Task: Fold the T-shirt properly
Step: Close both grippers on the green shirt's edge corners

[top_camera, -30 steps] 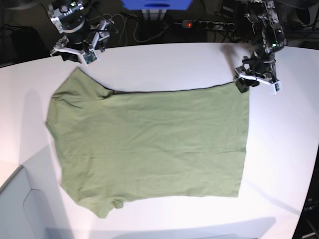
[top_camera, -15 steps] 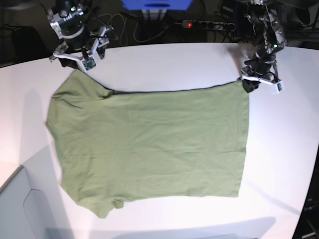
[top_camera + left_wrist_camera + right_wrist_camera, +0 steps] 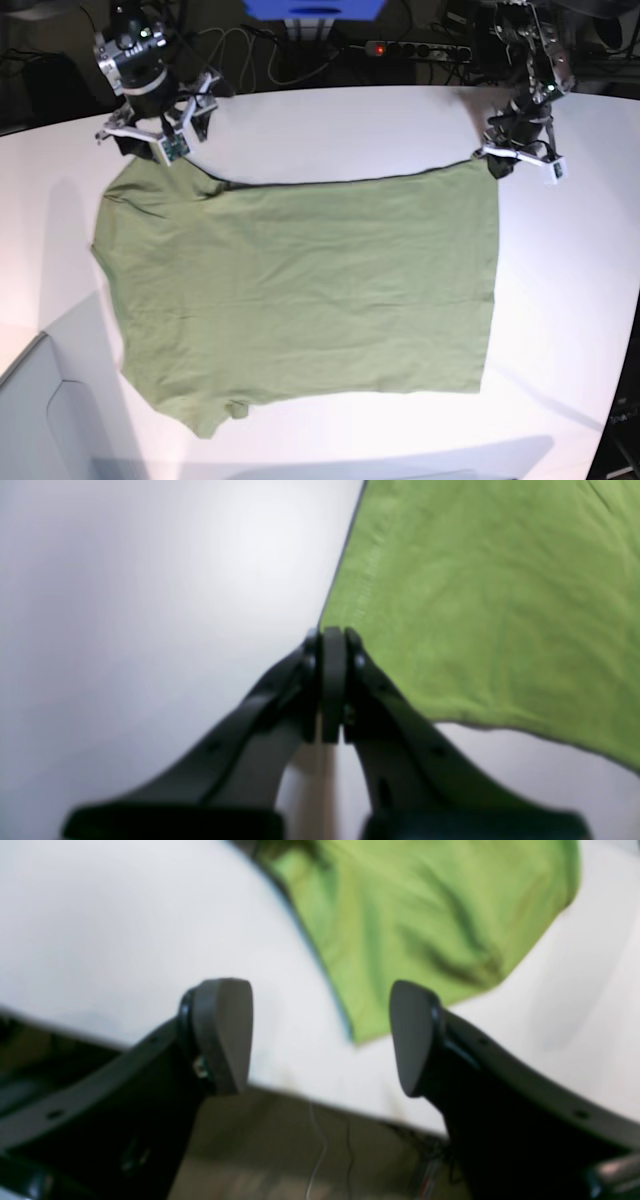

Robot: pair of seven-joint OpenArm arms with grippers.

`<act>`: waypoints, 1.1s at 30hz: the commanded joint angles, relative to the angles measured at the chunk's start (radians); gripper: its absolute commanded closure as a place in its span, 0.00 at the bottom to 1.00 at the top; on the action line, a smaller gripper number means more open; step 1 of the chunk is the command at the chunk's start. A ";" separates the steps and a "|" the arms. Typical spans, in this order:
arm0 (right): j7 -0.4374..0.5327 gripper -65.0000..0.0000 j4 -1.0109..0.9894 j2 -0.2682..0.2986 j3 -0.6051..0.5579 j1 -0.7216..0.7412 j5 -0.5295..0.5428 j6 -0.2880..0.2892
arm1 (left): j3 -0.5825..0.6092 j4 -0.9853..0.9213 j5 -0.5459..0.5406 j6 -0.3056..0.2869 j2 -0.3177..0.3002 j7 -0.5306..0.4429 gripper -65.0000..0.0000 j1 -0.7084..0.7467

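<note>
A plain olive-green, short-sleeved cotton T-shirt (image 3: 300, 290) lies spread flat and slightly wrinkled on the white, round-edged surface (image 3: 330, 120), its sleeves and shoulders toward the base view's left and its hem toward the right. The left pincer (image 3: 332, 645) sits at the far hem corner, its black jaws pressed fully together right at the cloth's edge; the wrist view suggests the corner is nipped between them, though the cloth inside the grip is hidden, so the hold looks likely, not certain. The right pincer (image 3: 320, 1035) hangs just above the far sleeve and shoulder corner with its jaws spread wide and nothing between them; the sleeve tip lies on the surface just beyond the gap. Taking both corners of the far long edge makes sense for a lengthwise fold: with each end held, the edge can be lifted evenly and carried across the shirt. By that reading, the fold has not begun, and the right pincer needs to come down and close on the sleeve first.
</note>
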 commanded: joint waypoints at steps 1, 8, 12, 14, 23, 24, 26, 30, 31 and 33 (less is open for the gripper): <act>0.016 0.37 0.018 0.002 0.004 0.003 0.000 0.010 | 0.000 0.030 0.006 0.008 -0.003 0.033 1.00 0.032; 0.016 0.29 -0.033 0.002 0.004 0.095 0.003 0.010 | -0.006 0.166 0.009 0.008 -0.002 0.031 1.00 0.071; 0.016 0.25 -0.087 0.004 0.042 0.144 0.003 0.010 | -0.008 0.181 0.009 0.008 -0.003 0.031 1.00 0.075; 0.016 0.24 -0.134 0.004 0.068 0.170 0.003 0.010 | -0.008 0.181 0.009 0.008 -0.003 0.031 1.00 0.071; 0.026 0.25 -0.271 0.007 0.168 0.170 0.004 0.010 | -0.008 0.176 0.009 0.008 -0.003 0.031 1.00 0.065; 0.026 0.25 -0.272 0.007 0.168 0.160 0.004 0.010 | -0.008 0.176 0.009 0.008 -0.003 0.031 1.00 0.065; 0.026 0.25 -0.274 0.008 0.165 0.149 0.004 0.010 | -0.008 0.176 0.009 0.008 -0.003 0.031 1.00 0.055; 0.026 0.25 -0.291 0.008 0.163 0.141 0.004 0.010 | -0.008 0.173 0.009 0.008 -0.003 0.031 1.00 0.047; 0.026 0.25 -0.297 0.008 0.166 0.143 0.004 0.010 | -0.008 0.173 0.009 0.008 -0.003 0.031 1.00 0.047; 0.026 0.25 -0.300 0.008 0.166 0.140 0.004 0.010 | -0.008 0.173 0.009 0.008 -0.003 0.031 1.00 0.047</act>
